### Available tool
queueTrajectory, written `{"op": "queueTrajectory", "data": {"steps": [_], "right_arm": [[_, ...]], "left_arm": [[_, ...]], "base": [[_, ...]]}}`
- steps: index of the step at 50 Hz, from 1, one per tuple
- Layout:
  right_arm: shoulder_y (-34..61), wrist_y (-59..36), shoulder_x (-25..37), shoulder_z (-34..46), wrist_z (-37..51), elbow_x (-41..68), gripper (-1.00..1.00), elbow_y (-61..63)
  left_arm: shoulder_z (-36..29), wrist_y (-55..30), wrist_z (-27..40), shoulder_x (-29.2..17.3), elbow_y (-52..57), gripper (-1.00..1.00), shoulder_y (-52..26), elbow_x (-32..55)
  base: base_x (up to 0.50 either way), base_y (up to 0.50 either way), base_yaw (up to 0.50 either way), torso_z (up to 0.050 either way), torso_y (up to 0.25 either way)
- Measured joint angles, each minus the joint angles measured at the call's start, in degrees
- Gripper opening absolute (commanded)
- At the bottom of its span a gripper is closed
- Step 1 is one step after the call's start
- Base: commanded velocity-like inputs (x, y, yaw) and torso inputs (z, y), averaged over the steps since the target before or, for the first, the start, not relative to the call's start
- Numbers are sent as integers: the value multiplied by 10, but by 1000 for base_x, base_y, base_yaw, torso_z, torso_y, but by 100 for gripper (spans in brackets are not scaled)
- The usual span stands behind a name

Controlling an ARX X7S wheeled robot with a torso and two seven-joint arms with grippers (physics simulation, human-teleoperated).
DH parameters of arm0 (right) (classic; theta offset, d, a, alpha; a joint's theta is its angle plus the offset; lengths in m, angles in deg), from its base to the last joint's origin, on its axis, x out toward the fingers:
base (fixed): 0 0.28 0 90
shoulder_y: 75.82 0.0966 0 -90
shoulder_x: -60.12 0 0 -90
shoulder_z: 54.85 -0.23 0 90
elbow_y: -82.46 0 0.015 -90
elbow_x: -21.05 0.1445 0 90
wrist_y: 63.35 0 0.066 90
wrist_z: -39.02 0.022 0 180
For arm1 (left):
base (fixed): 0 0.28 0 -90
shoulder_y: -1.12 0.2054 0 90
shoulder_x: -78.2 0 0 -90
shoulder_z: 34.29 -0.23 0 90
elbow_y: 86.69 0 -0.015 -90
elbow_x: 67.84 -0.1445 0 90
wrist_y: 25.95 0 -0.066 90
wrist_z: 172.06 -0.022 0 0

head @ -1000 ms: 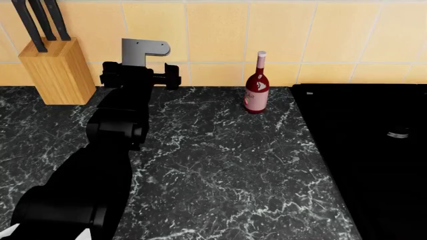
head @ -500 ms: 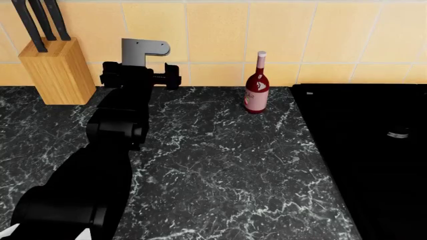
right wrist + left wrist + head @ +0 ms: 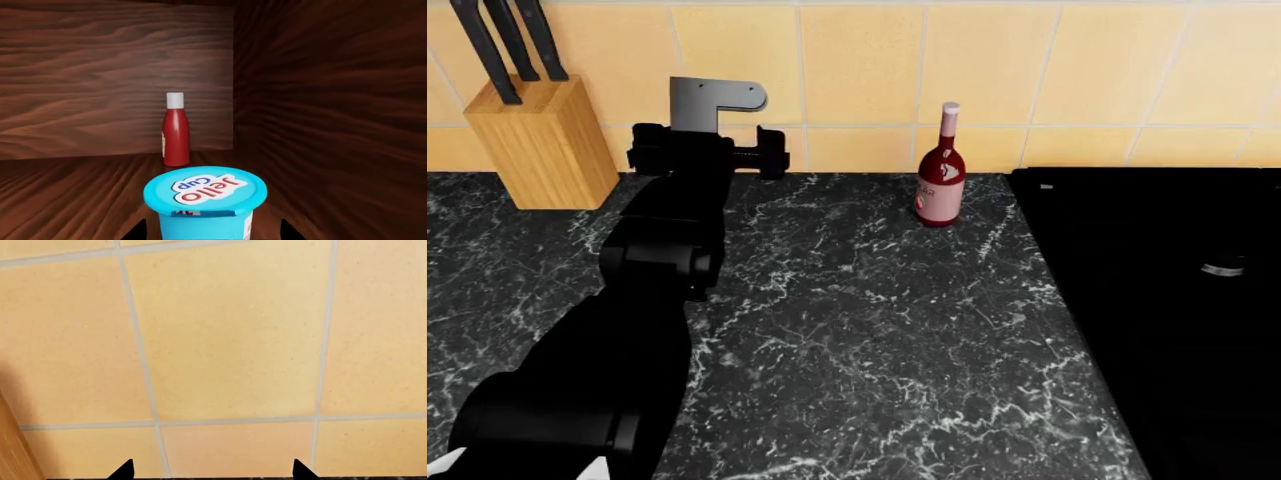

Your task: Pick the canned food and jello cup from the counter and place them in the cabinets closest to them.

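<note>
Two risks show: the jello cup (image 3: 205, 202) stands inside the wooden cabinet (image 3: 100, 80) between the right arm's open jaws, near a red bottle (image 3: 175, 131), and could topple on withdrawal; the left arm's spread, empty jaws face wall tiles (image 3: 227, 340).

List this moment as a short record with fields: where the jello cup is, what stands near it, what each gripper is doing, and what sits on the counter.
jello cup: upright inside a dark wooden cabinet, between the right gripper fingertips
contact with cup: cannot tell
red bottle with white cap: deeper in the same cabinet
left gripper: open, empty, facing the yellow tiled wall
counter: wine bottle, knife block
canned food: not in view
</note>
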Motion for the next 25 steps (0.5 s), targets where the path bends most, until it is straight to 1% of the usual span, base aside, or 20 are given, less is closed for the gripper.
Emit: {"op": "queueTrajectory", "data": {"steps": [17,25], "right_arm": [[-4,-9,-4,6,22,14,100,32],[-1,-12,-7,17,49,53,100,54]], "left_arm": [[1,1,0,0,0,100,0,0],[2,1,-1,0,0,100,-1,0]], "base": [[0,1,2,0,0],[1,1,2,0,0]]}}
